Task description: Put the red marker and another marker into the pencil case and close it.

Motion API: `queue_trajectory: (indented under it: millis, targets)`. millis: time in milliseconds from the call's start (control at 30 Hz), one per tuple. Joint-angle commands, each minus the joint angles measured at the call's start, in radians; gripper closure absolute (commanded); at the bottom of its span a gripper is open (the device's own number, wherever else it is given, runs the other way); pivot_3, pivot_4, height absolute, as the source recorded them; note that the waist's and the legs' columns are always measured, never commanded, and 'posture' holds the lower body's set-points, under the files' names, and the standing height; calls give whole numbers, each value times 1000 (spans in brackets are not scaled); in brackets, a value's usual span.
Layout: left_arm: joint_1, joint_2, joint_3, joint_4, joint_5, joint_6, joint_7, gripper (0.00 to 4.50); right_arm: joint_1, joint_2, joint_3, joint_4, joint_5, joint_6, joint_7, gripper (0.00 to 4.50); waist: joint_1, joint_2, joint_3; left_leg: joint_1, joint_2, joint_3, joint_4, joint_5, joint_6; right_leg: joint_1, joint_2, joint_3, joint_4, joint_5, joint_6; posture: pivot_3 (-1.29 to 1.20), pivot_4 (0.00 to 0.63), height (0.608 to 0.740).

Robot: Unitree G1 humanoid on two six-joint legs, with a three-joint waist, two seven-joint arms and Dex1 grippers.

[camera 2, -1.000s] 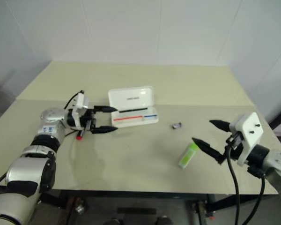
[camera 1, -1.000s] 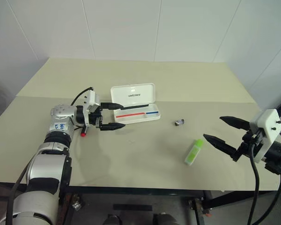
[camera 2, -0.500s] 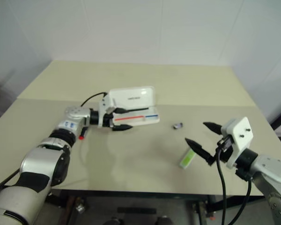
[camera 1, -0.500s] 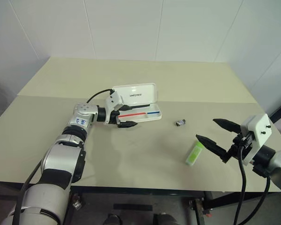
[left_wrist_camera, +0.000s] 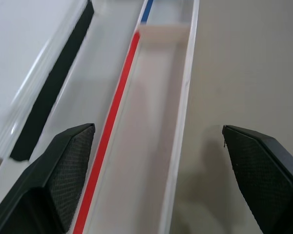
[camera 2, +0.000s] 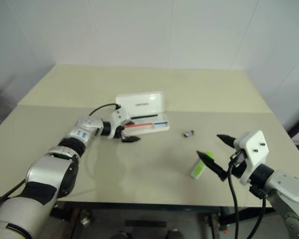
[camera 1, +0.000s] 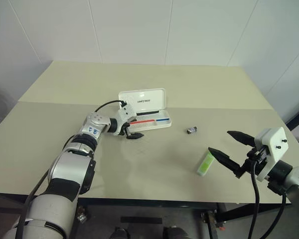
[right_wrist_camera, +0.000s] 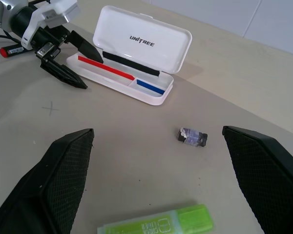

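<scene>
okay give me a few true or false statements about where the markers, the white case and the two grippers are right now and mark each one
1. The white hard-shell pencil case lies open. True.
2. The chunky light-green highlighter is inside the case. False: it lies on the table near the right gripper.
3. The left gripper is shut on the red-capped marker. False: it is open and empty, at the case's end; the marker lies on the table.
4. A small dark object lies between case and highlighter. True.

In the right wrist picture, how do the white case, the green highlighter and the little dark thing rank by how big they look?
1. The pencil case, open, looks largest.
2. The green highlighter comes next, though it lies nearest the camera, which flatters it.
3. The small dark object looks smallest.
</scene>
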Motion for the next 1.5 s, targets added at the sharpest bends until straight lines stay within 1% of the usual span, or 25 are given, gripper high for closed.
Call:
queue_trajectory:
  millis: [33, 133, 300, 333, 467, 567, 667, 900, 1033, 1133, 1233, 1367, 1500]
  targets:
    - [-26, 0, -34, 7, 61, 18, 68, 195, 10, 4, -51, -41, 7, -23, -12, 13, 0, 0, 0, 0, 0, 0, 0, 0, 0, 0, 0, 0, 0, 0, 0, 0, 150, 740]
    - [-20, -3, -50, 9, 85, 18, 77, 903, 12, -1, -56, -39, 10, -24, -12, 0, -1, 0, 0, 3, 0, 1, 1, 0, 0, 2, 0, 1, 1, 0, 1, 0, 150, 740]
    - [-23, -12, -39, 8, 79, 8, 73, 2452, 7, -10, -59, -25, 12, -28, 6, 0, -5, 0, 0, 5, 0, 3, 2, 3, 0, 3, 0, 3, 2, 3, 3, 0, 150, 740]
    - [-25, -12, -37, 7, 78, 3, 69, 2569, 3, -11, -60, -19, 21, -28, 14, 0, -5, 0, 0, 5, 0, 3, 2, 3, 0, 3, 0, 3, 2, 3, 3, 0, 150, 740]
    - [-33, -7, -31, 1, 73, -27, 48, 2572, 17, -30, -69, 11, 64, -32, 98, 0, -2, 0, 0, 4, 0, 3, 1, 2, 0, 3, 0, 3, 1, 3, 3, 0, 150, 740]
    - [-39, 3, -27, -6, 69, -65, 28, 2572, 32, -68, -66, 55, 32, -57, 168, 0, -1, 0, 0, 3, 0, 3, 0, 2, 0, 3, 0, 3, -1, 3, 3, 0, 150, 740]
    - [-44, 15, -18, -16, 57, -114, -10, 2572, 3, -88, -66, 96, 29, -70, 187, 0, -2, -1, 0, 3, 0, 4, 0, 2, 0, 3, 0, 4, -3, 3, 3, 0, 150, 740]
    - [-18, 63, 9, -62, 6, -239, -195, 2572, -57, -105, -10, 162, 5, -94, 243, 0, -1, -1, 1, 2, 0, 4, -3, 2, -1, 1, 0, 4, -5, 3, 3, 0, 150, 740]
    - [25, 96, 47, -120, -58, -255, -306, 2572, -63, -107, 2, 169, 4, -97, 275, 0, -1, -1, 1, 1, 0, 4, -3, 2, -1, 1, 0, 4, -5, 3, 3, 0, 150, 740]
    - [100, 134, 66, -226, -119, -257, -408, 2572, -68, -108, 7, 179, -3, -98, 288, 0, -3, -1, 1, 2, 1, 5, -3, 2, -1, 1, -1, 4, -5, 3, 3, 0, 150, 740]
    - [233, 177, 69, -418, -182, -232, -489, 2572, -83, -107, 20, 197, -12, -102, 296, 0, -6, -1, 1, 3, 2, 6, -3, 2, -1, 1, -1, 4, -3, 3, 3, 0, 150, 740]
    - [439, 220, 71, -751, -253, -97, -505, 2572, -120, -104, 54, 210, -20, -98, 300, 0, -4, -1, 1, 3, 4, 6, -1, 2, -1, 1, -3, 4, 0, 3, 3, 0, 150, 740]
    - [561, 243, 70, -983, -277, 44, -465, 2572, -142, -101, 74, 218, -25, -96, 302, 0, -1, -1, 1, 3, 4, 5, 3, 2, -1, 2, -4, 4, 2, 3, 3, 0, 150, 740]
